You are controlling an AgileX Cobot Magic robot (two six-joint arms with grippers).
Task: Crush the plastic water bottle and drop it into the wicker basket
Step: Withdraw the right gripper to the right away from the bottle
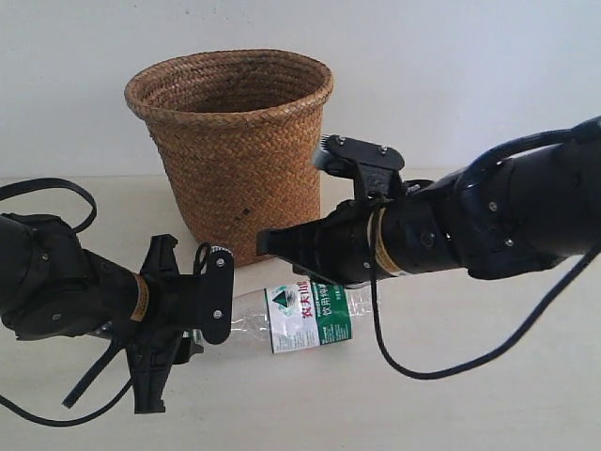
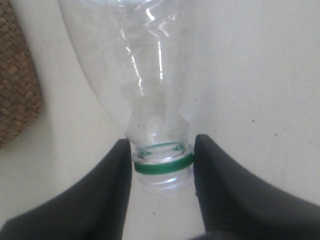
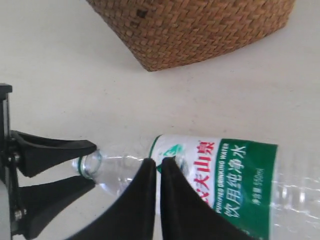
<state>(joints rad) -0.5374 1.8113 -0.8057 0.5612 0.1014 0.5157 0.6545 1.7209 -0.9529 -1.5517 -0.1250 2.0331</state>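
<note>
One bottle (image 1: 305, 319) lies on its side on the table (image 1: 470, 395), just in front of the basket (image 1: 244, 160), its body mostly unflattened. The left gripper (image 2: 162, 157) pinches the neck at the green ring. The right gripper (image 3: 159, 167) hangs over the shoulder by the label's edge, fingers pressed almost together with nothing between them; I can't tell whether they touch the plastic. To crush it well, I'd keep the neck pinned and push down on the soft middle. The mouth looks uncapped, so air should escape.
</note>
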